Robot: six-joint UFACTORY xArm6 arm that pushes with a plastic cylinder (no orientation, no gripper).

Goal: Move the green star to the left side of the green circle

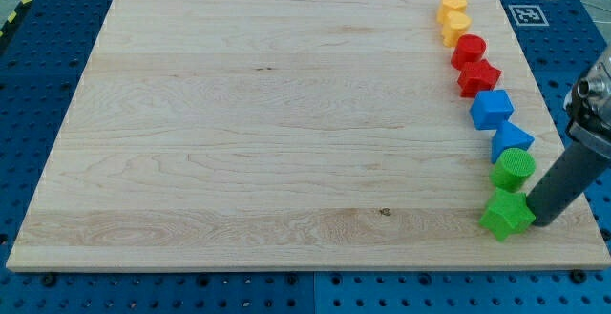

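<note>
The green star (506, 214) lies at the view's lower right of the wooden board, just below the green circle (514, 169). The two look to be touching or nearly so. My tip (540, 222) stands right against the star's right side, the dark rod slanting up to the view's right. The star is below the circle, not at its left.
A column of blocks runs up the board's right side above the green circle: a blue triangle-like block (511, 139), a blue block (491, 109), a red star (478, 77), a red circle (469, 50), and two yellow blocks (454, 27), (452, 6). The board's right edge (563, 161) is close by.
</note>
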